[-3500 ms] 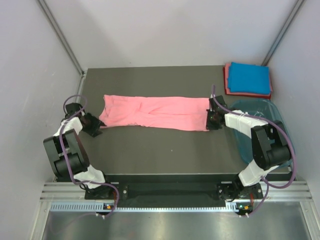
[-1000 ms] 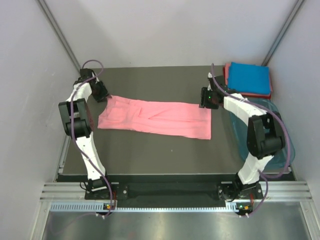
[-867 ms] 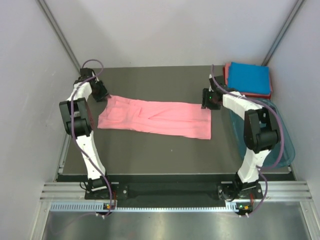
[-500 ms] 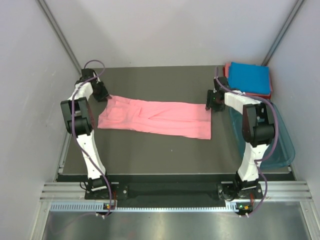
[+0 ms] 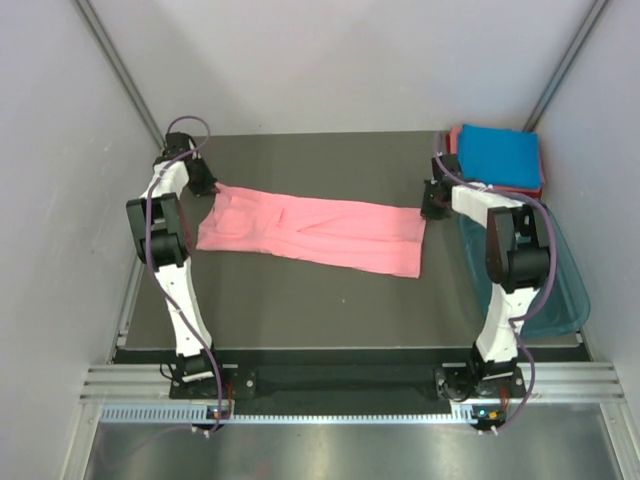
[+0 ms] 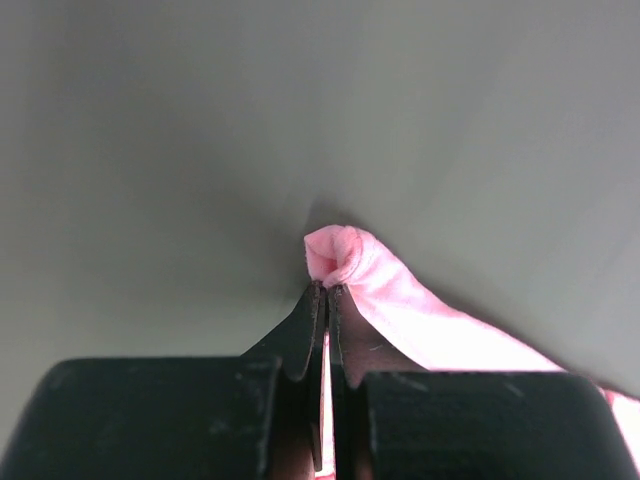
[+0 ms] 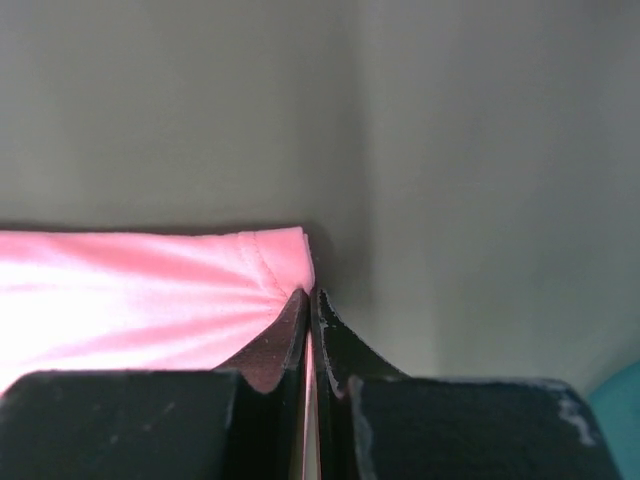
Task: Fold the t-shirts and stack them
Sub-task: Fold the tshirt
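The salmon-pink t-shirt [image 5: 310, 228] lies stretched flat between the two pincers, each far corner pinched: the left gripper [image 6: 326, 292] is clamped on one, the right gripper [image 7: 309, 296] on the other. It looks limp and light, so corner holds suit it, though thin hems may slip.

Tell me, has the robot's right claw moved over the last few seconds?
Yes. The right gripper has moved farther back, nearer the folded blue t-shirt, and pinches the pink t-shirt.
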